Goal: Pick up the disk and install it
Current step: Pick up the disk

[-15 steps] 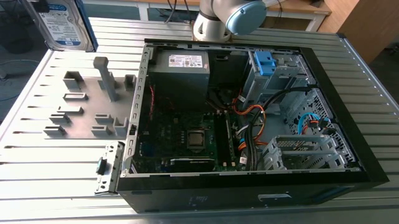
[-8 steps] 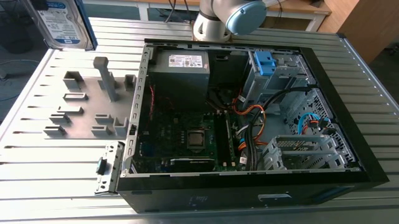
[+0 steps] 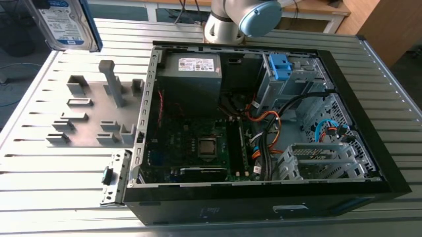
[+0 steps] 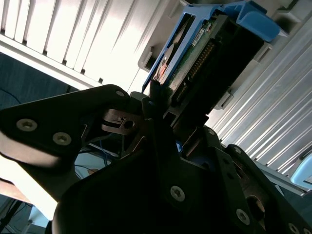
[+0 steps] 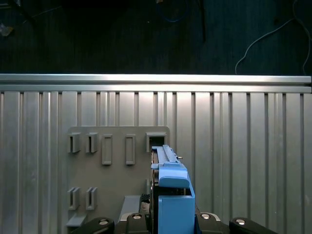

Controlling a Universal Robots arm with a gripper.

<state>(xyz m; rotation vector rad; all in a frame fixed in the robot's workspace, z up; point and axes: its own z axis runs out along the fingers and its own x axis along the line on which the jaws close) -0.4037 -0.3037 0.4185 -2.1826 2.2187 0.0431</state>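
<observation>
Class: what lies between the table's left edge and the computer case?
In the exterior view, a grey slotted holder plate lies on the table beside the computer case.

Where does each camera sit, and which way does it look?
Exterior view: high up, off the arm, looking down on it, the table and open computer.
Second wrist view: on the arm, looking along the hand gripping the disk.
First wrist view: on the arm, looking down past the hand at the grey rack.
All three show the disk.

label on disk [image 3: 66, 22], sticker on grey box [image 3: 191, 89]; print illegible
</observation>
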